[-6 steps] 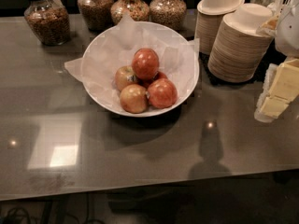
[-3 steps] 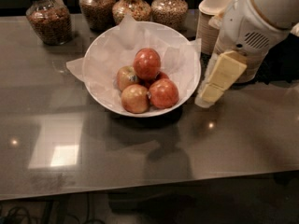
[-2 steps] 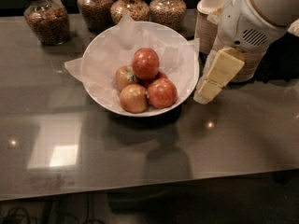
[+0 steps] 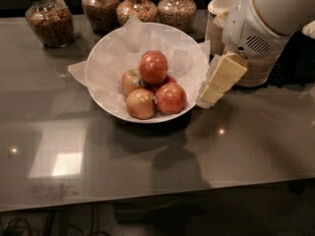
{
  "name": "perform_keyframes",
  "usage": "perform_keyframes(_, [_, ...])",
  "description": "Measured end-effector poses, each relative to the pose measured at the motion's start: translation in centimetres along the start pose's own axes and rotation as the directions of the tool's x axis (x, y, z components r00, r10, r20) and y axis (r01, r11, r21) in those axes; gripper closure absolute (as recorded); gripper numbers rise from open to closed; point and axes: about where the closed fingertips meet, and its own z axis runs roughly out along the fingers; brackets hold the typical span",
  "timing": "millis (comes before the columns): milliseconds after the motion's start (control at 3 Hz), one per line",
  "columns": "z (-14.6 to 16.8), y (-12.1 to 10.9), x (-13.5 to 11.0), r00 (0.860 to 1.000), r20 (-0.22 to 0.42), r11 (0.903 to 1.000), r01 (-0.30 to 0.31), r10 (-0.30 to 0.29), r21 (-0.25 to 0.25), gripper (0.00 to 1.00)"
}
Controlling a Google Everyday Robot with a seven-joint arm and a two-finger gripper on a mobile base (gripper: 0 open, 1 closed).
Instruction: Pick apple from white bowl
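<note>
Approach looks to be the step in hand: the gripper (image 4: 209, 96) hangs at the right edge of the white bowl (image 4: 147, 118), just outside its rim and well above the table (image 4: 147, 176), with nothing in its grasp. It slants down and to the left toward the bowl. It is fully open.

To the gripper's left and a little higher sits the apple (image 4: 153, 67), deep red and glossy, on top of the pile in the middle of the bowl. It rests on four other fruits, among them an orange-red apple (image 4: 171, 98) nearest the gripper, a yellower apple (image 4: 140, 103) beyond it to the left, and another pale apple (image 4: 130, 80) farther left still. Crumpled tissue paper (image 4: 110, 58) lines the bowl around them.

The next move, by my judgement, calls for lifting over the rim, travelling left, and coming down on the top apple from above, so the lower fruits are not nudged.

The apple is nearly round, with no marked long axis. Its stem end cannot be made out, so which way it points is unclear.

Behind the gripper stands a stack of paper bowls (image 4: 256, 73).
</note>
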Motion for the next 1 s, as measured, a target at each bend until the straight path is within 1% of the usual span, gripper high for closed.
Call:
perform_keyframes(333, [2.3,-1.0,-1.2,0.997,0.073,0.9999,-0.010,0.010,0.005,0.04])
perform_keyframes(667, [4.3,-1.5,-2.4,0.993,0.119,0.9999,0.010,-0.009,-0.005,0.03])
perform_keyframes(1000, [6.0,-1.8,-3.9,0.987,0.158,0.9988,0.043,-0.039,-0.023,0.04])
